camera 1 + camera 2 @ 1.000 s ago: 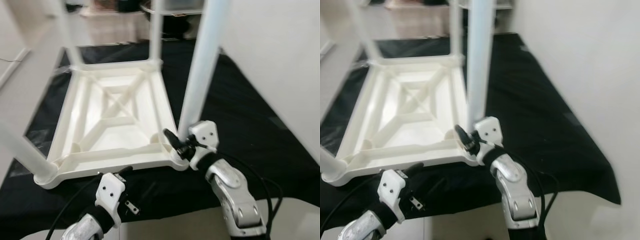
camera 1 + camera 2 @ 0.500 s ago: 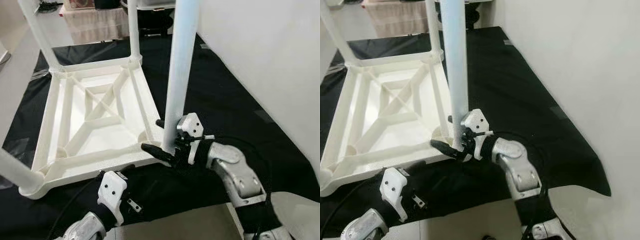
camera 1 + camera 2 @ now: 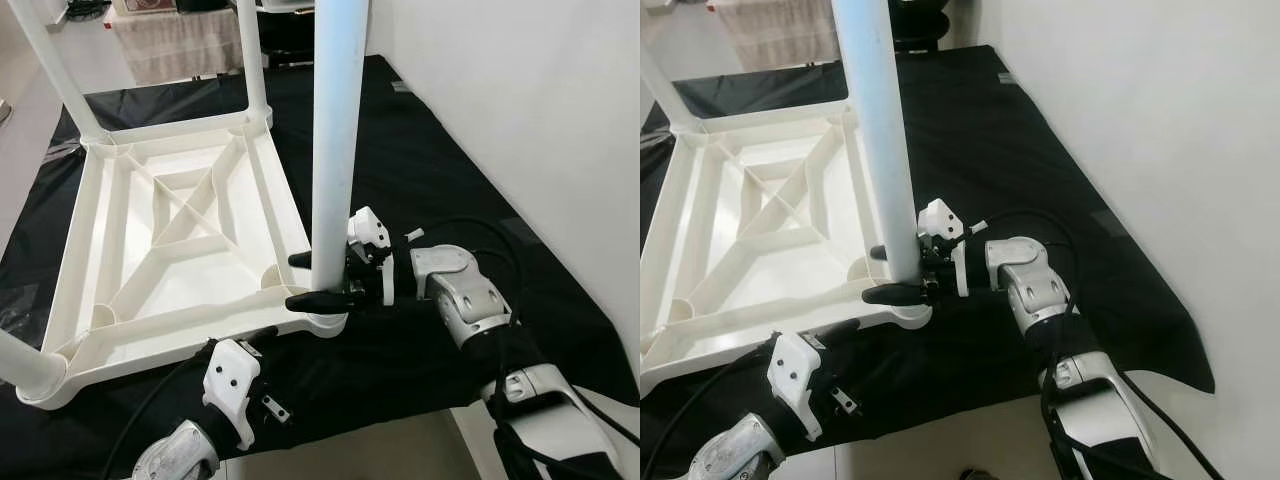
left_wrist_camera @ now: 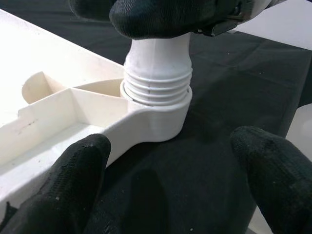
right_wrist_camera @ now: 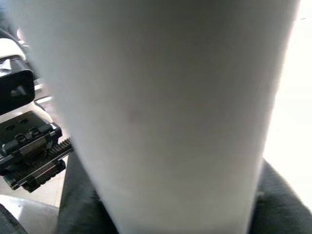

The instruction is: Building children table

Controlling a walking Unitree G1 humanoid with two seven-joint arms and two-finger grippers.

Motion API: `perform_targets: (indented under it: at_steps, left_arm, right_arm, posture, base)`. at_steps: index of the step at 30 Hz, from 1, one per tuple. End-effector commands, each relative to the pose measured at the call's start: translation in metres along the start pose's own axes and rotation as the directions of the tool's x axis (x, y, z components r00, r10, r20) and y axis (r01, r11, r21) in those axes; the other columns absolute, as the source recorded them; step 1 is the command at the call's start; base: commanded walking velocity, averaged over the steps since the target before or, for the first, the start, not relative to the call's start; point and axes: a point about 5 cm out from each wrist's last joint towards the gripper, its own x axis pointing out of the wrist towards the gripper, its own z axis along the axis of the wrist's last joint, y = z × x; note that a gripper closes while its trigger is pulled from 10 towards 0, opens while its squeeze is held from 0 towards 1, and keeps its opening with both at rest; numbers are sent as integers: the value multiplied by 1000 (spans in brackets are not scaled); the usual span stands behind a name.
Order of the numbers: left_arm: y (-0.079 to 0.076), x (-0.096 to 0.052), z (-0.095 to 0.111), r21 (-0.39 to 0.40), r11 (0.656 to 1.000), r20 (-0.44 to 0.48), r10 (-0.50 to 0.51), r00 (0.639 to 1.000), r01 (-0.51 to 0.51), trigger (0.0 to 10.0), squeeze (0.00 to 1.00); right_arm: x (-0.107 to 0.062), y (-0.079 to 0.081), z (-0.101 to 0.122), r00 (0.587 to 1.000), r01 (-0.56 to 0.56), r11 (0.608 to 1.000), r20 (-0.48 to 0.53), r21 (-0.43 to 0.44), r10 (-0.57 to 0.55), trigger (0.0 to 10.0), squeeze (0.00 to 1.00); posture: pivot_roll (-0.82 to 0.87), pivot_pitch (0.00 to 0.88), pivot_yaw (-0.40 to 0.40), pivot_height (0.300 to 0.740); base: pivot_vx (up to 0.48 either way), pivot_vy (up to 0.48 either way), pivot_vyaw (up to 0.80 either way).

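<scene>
Nearest the camera, the left end effector (image 3: pixel 262 340) hovers just short of the near edge of the tabletop (image 3: pixel 170 250), its two black fingers (image 4: pixel 80 168) spread apart and grasping nothing. In the left wrist view they frame the near right corner socket (image 4: pixel 158 122) without touching it.

Just beyond, the right end effector (image 3: pixel 312 281) reaches in from the right and is clamped on the near right leg (image 3: pixel 335 140) low down, one finger on each side of the tube, right above the socket. In the right wrist view the leg's white surface (image 5: pixel 161 107) sits tight against the camera.

The child's table is upside down on a black cloth (image 3: pixel 440 180) spread over a work table. It is all white plastic. The tabletop is a square tray-like frame with rounded corners, a raised rim, and ribs underneath: a diagonal cross in the middle inside a smaller square, with struts running out to the corners.

Four legs can be counted, one at each corner, all round white tubes standing upright: the near right one held by the right end effector, a near left leg (image 3: pixel 25 365) of which only the base shows, a far left leg (image 3: pixel 55 70) and a far right leg (image 3: pixel 250 60). The held leg has a ribbed, threaded foot (image 4: pixel 157 80) seated in its socket.

To the right of the cloth is a plain white wall (image 3: pixel 520 100).
</scene>
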Motion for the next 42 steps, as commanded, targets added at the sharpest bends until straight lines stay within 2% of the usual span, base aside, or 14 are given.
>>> perform_targets:
  at_steps: [1, 9, 11, 12, 19, 21, 25, 28, 29, 31, 35, 37, 38, 42]
  left_arm:
    - [-2, -2, -3, -21, 1000, -16, -2, 1000, 2, 10000, 0]
    - [-3, -3, -2, -25, 1000, -15, -10, 1000, 9, 10000, 0]
    - [-1, -2, 0, -24, 1000, -10, -4, 1000, 4, 10000, 0]
    - [2, -1, 1, -25, 1000, -4, 0, 1000, 0, 10000, 0]
    - [4, 3, -1, -23, 1000, 0, -10, 1000, 10, 10000, 0]
    - [3, 5, -3, -22, 1000, -2, -21, 1000, 21, 10000, 0]
    - [3, 5, -5, -25, 999, -6, -24, 1000, 24, 10000, 0]
    - [3, 4, -5, -28, 999, -8, -23, 1000, 23, 10000, 0]
    - [2, 4, -5, -29, 999, -9, -24, 1000, 23, 10000, 0]
    - [1, 4, -5, -29, 999, -10, -24, 1000, 24, 10000, 0]
    - [0, 4, -6, -30, 999, -12, -25, 1000, 25, 10000, 0]
    - [-1, 4, -6, -30, 999, -12, -28, 1000, 27, 10000, 0]
    - [-1, 3, -6, -29, 999, -14, -33, 999, 32, 10000, 0]
    - [-3, 1, -7, -27, 999, -21, -42, 999, 41, 10000, 0]
  right_arm:
    - [6, 2, 0, 999, -38, 999, 2, 8, 38, 0, 0]
    - [-4, -18, -22, 900, 436, 896, -31, 83, -435, 0, 0]
    - [-3, -10, -31, 777, 622, 767, -2, 160, -629, 0, 0]
    - [-13, 4, -47, 534, 822, 504, -50, 263, -844, 0, 0]
    - [-38, 10, -44, 306, 928, 286, -50, 239, -951, 0, 0]
    - [-35, 10, -45, 348, 919, 327, -59, 221, -936, 0, 0]
    - [-21, 17, -46, 523, 849, 508, -86, 149, -848, 10000, 0]
    - [-17, 20, -43, 601, 798, 593, -86, 107, -794, 10000, 0]
    - [-15, 22, -36, 688, 724, 681, -56, 110, -723, 10000, 937]
    - [-13, 26, -28, 781, 622, 777, -9, 93, -624, 10000, 1000]
    - [-13, 31, -15, 893, 446, 894, 55, 34, -448, 10000, 1000]
    - [-14, 30, -11, 923, 380, 925, 62, -2, -379, 10000, 690]
    - [-15, 25, -8, 948, 317, 947, 49, -40, -315, 10000, 0]
    - [-16, 9, -6, 968, 246, 964, -18, -100, -249, 10000, 0]
  posture:
    - [33, 188, -28, 740]
    - [16, 212, -32, 740]
    - [25, 226, -23, 740]
    - [17, 220, -12, 740]
    - [-13, 182, -20, 740]
    - [-19, 177, -26, 740]
    - [-16, 168, -24, 740]
    - [-12, 168, -27, 740]
    - [-6, 166, -27, 740]
    - [-2, 165, -30, 740]
    - [4, 164, -30, 740]
    - [11, 163, -32, 740]
    - [19, 164, -31, 740]
    - [36, 166, -30, 740]
  base:
    - [0, 0, 0]
    - [0, 0, 0]
    - [0, 0, 0]
    - [0, 0, 0]
    - [0, 0, 0]
    - [0, 0, 0]
    - [0, 0, 0]
    - [0, 0, 0]
    - [0, 0, 0]
    - [0, 0, 0]
    - [0, 0, 0]
    - [0, 0, 0]
    - [0, 0, 0]
    - [0, 0, 0]
